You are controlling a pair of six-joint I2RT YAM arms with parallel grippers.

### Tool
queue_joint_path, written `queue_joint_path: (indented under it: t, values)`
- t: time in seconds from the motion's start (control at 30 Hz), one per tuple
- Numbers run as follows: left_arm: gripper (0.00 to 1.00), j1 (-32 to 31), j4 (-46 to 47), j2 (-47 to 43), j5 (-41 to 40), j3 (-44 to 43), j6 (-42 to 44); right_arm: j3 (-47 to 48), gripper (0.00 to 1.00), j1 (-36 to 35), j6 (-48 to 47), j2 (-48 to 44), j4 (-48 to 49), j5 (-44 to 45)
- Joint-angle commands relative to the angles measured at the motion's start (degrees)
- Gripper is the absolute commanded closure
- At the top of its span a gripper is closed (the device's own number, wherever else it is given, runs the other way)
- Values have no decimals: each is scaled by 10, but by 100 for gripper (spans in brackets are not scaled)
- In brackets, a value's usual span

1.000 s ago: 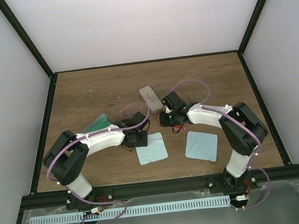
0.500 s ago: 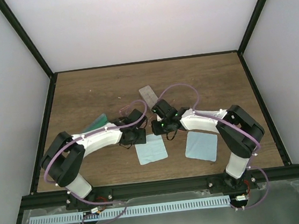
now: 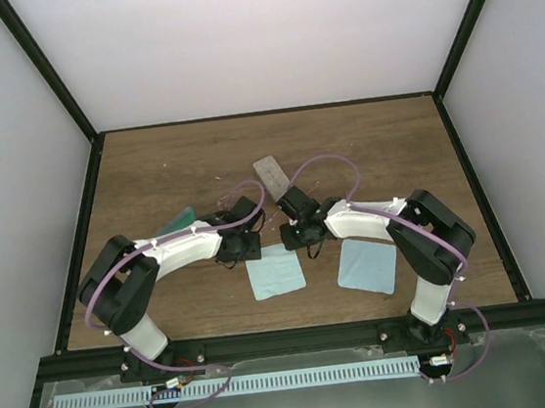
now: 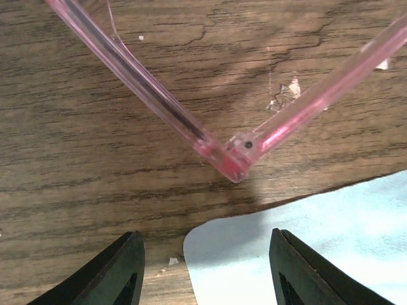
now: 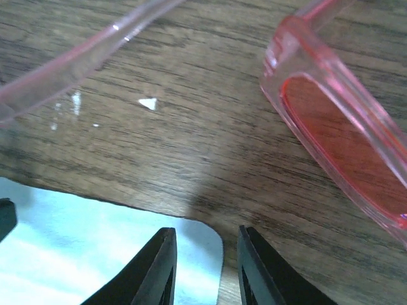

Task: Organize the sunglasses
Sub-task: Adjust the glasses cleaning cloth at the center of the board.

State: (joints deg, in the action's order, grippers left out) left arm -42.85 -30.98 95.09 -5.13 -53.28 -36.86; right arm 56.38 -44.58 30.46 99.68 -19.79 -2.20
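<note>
Jaws of left gripper (image 4: 205, 236) and right gripper (image 5: 205, 232) gape, seemingly empty, arms bowed inward toward sunglasses (image 4: 236, 159).

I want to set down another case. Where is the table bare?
The table is bare along the far strip behind the grey case and on the right, beyond the right-hand cloth. Crowded: the centre, where the left gripper, right gripper, pink sunglasses and left-hand cloth meet.

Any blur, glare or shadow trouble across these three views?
Left wrist: sunglasses hinge sharp, a soft shadow on the table beside the cloth. Right wrist: soft all over, the lens smeared, a glint on one temple. Top: evenly lit, no glare, sunglasses too small to make out.
</note>
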Motion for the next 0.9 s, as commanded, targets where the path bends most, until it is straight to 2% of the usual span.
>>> queue_joint_path:
  t: [0.0, 0.53, 0.87]
  values:
    - [45, 5, 9, 15, 0, -2, 12, 21, 72, -6, -12, 20, -12, 22]
    - [46, 6, 19, 28, 10, 4, 12, 31, 78, -24, -13, 32, -31, 31]
    - [46, 10, 18, 25, 13, 4, 14, 24, 86, -37, -1, 30, -41, 40]
